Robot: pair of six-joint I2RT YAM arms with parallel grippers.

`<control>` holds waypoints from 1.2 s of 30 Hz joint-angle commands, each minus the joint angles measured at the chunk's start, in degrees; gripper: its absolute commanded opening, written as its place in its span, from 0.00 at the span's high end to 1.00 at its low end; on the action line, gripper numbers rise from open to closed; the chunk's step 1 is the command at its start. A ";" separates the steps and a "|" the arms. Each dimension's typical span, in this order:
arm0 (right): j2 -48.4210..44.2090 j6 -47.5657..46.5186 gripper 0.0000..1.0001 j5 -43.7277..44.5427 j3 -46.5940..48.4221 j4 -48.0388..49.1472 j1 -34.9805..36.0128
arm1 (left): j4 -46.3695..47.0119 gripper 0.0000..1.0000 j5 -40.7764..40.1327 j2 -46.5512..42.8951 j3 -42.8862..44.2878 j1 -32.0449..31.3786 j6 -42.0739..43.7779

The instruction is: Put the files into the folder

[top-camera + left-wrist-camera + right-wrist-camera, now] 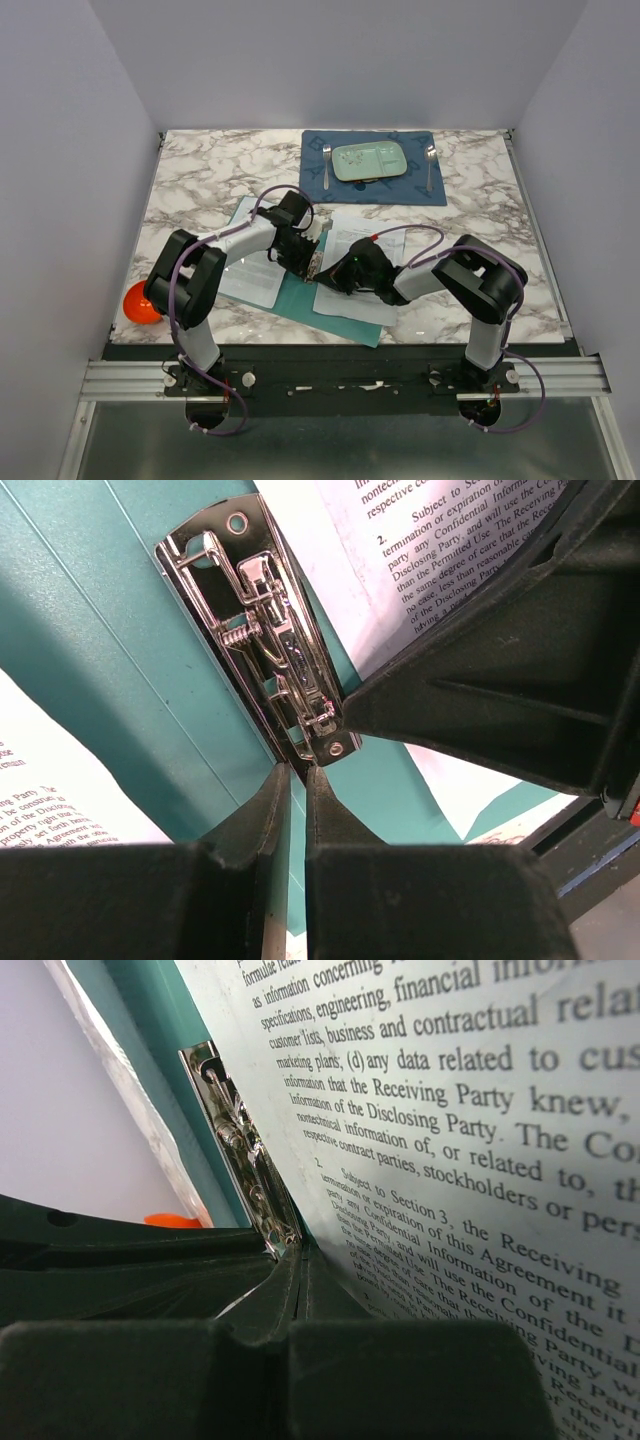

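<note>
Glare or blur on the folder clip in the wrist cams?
Left wrist: clip sharp, bright glints on the chrome. Right wrist: clip softer and shaded, files legible, darker toward the bottom. Top external: evenly lit, clip too small to judge.

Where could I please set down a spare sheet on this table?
Bare marble flanks the placemat, widest at the far left. The centre is crowded: left tool and right tool meet at the clip, over folder and files.

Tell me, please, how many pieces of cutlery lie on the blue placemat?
2: one cutlery piece left of the pale green plate, the other right of it. None seems hidden.
</note>
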 commanded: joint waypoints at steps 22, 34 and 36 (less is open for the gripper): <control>7.06 -1.60 1.00 5.15 -4.66 -18.06 0.50 | -5.84 0.99 14.99 0.06 0.67 5.60 3.61; 6.45 -1.60 0.99 6.55 -5.10 -18.23 0.50 | -1.88 0.93 1.45 -2.75 -1.70 5.78 3.08; 6.54 -1.60 1.00 6.55 -5.19 -18.15 0.50 | -1.45 0.87 1.35 -2.49 -1.79 5.78 2.74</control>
